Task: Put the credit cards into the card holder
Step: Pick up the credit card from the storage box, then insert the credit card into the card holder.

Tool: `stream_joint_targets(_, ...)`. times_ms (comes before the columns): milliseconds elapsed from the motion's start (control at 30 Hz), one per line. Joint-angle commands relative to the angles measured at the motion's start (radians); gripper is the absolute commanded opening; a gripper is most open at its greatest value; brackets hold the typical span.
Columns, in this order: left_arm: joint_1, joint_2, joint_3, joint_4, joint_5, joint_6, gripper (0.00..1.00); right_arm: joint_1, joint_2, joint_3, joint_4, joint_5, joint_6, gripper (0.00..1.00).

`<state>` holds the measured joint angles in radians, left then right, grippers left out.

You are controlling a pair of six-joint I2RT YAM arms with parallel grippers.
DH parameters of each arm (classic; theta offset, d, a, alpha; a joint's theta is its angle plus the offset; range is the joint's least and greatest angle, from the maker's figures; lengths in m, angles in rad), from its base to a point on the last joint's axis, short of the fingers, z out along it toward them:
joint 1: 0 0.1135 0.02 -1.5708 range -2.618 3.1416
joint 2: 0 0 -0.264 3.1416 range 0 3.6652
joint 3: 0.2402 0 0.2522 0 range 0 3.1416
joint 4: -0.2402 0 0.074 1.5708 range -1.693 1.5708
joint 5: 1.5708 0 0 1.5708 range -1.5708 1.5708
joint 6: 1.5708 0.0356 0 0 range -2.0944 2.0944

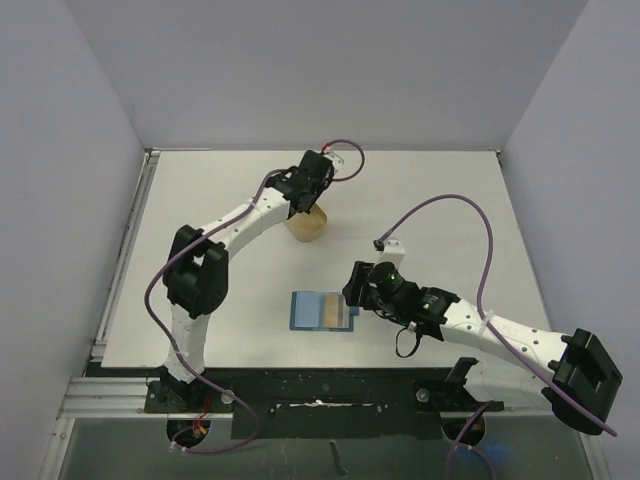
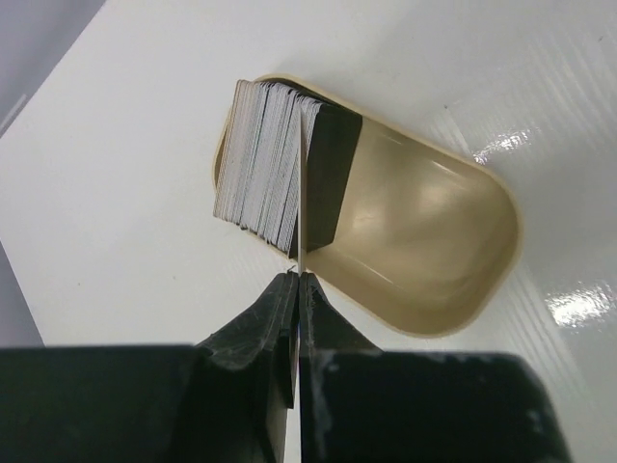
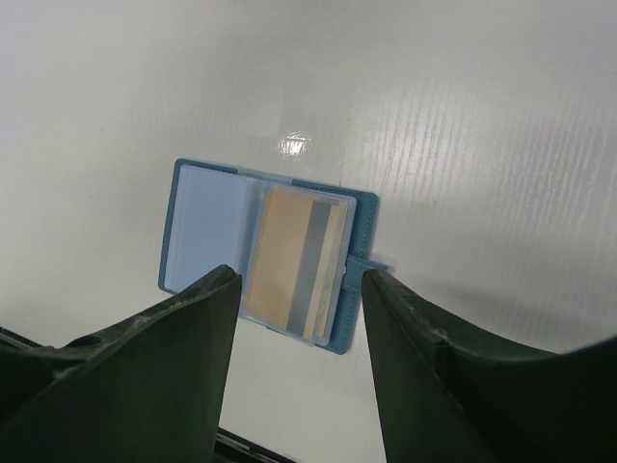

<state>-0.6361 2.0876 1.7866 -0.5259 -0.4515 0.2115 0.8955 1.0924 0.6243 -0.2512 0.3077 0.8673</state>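
A stack of credit cards (image 2: 270, 159) stands on edge at the left end of a tan oblong tray (image 2: 434, 231). My left gripper (image 2: 298, 277) is shut on one thin white card (image 2: 301, 193), held edge-on just above the stack. In the top view the left gripper (image 1: 306, 192) hangs over the tray (image 1: 306, 226). The teal card holder (image 1: 323, 311) lies open on the table, with a tan-orange card (image 3: 284, 265) in its right clear pocket. My right gripper (image 3: 301, 285) is open and empty, just above the holder (image 3: 207, 227); in the top view the right gripper (image 1: 354, 289) is at the holder's right edge.
White walls enclose the white table (image 1: 420, 200) at the back and sides. A metal rail (image 1: 120, 400) runs along the near edge by the arm bases. Purple cables (image 1: 470, 215) loop above both arms.
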Motion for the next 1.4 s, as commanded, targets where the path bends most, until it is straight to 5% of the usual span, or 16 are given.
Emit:
stream_joint_targets(0,0.001,-0.165,0.021,-0.055,0.066,-0.167,0.0,-0.006,-0.01,0.005,0.061,-0.014,-0.002,0.54)
stream_joint_targets(200,0.018,-0.317,-0.128,-0.064,0.233,-0.381,0.0,-0.008,0.0,0.002,0.063,-0.032,0.028,0.53)
stream_joint_targets(300,0.046,-0.437,-0.262,0.01,0.436,-0.486,0.0,-0.007,0.006,-0.003,0.063,-0.043,0.04,0.53)
stream_joint_targets(700,0.161,-0.753,-0.736,0.246,0.856,-0.891,0.0,-0.011,0.018,0.014,0.028,-0.04,0.033,0.52)
stream_joint_targets(1367,0.132,-0.868,-1.242,0.666,0.978,-1.267,0.0,-0.01,0.265,0.102,0.003,-0.065,-0.026,0.37)
